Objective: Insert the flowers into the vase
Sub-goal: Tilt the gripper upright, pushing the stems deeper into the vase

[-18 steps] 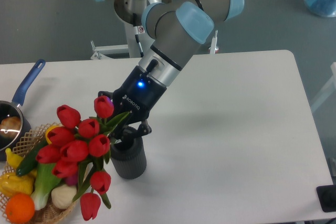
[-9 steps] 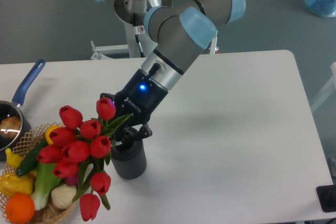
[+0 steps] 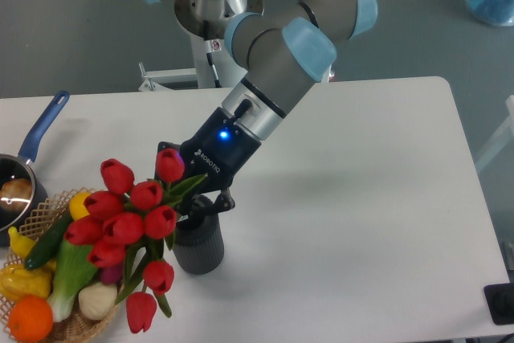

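Table (image 3: 361,198): white top with rounded corners, carrying every item listed here; grey floor behind it.

Arm (image 3: 277,62): grey tube segments with light-blue joint caps, reaching down from the upper middle toward the lower left. A blue light glows on the black wrist housing.

Flowers (image 3: 128,222): bunch of red tulip buds with green stems and leaves, tilted so the heads fan out to the left and downward, partly over the basket. The stem ends run to the right, up to the vase mouth, under the pincer. The two lowest buds hang beside the vase's left side, near the table's front edge. Whether the stem tips sit inside the mouth cannot be told, since leaves and pincer cover them.

Basket (image 3: 76,325): wicker, at the lower left corner, holding an orange, a yellow item, a green item and a pale bulb. The tulip heads overlap its right part.

Saucepan (image 3: 36,138): at the left edge, cut off by the frame; blue handle pointing up and to the right, shiny bowl with something pale inside.

Vase (image 3: 199,247): dark grey, ribbed cylinder, upright, just right of the basket and directly below the pincer.

Pincer (image 3: 201,202): black, right at the vase mouth, clenched around the green stems where they gather. Fingers (image 3: 213,203) show only in part behind the leaves.
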Tool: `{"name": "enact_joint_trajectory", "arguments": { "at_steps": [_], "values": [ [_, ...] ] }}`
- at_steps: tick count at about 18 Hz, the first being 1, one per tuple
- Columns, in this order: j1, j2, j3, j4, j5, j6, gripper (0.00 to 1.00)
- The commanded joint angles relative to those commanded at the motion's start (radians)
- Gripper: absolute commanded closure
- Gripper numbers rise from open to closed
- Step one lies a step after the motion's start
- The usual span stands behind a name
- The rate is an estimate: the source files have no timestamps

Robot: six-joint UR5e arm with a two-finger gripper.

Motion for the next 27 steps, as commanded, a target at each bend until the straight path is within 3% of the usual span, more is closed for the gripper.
{"name": "enact_joint_trajectory", "arguments": {
  "at_steps": [7,17,27],
  "values": [
    [0.035,-0.002,-0.028,-0.002,-0.094,0.059,0.82],
    [0.035,-0.023,-0.037,-0.002,-0.097,0.190,0.82],
    [0.066,-0.028,-0.133,-0.002,-0.193,0.325,0.81]
  ]
}}
